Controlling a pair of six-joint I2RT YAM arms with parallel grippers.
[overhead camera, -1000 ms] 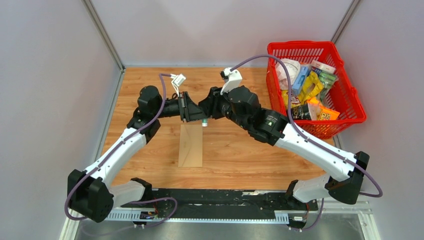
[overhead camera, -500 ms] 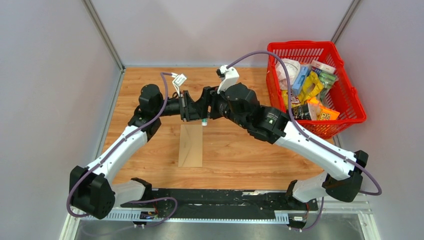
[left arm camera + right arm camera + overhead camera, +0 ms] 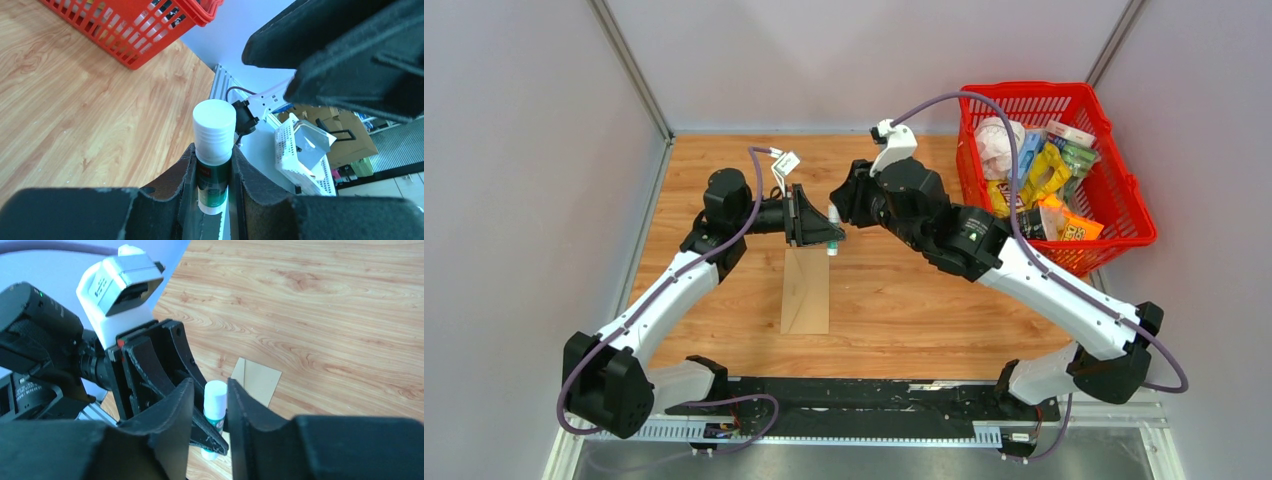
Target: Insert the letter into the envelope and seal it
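Note:
The tan envelope lies flat on the wooden table, just under both grippers; one corner of it shows in the right wrist view. The letter is out of view. My left gripper is shut on a green glue stick whose white cap is still on. My right gripper hovers close beside the stick's cap, jaws narrowly open and holding nothing. Through its jaws the glue stick shows a little beyond the fingertips.
A red basket full of packaged goods stands at the back right of the table. Grey walls close in the table on the left, back and right. The two arms meet tip to tip above the table's middle.
My right gripper has shifted only a little and is still close to the glue stick's cap. The left gripper has kept its hold, and the envelope has not moved.

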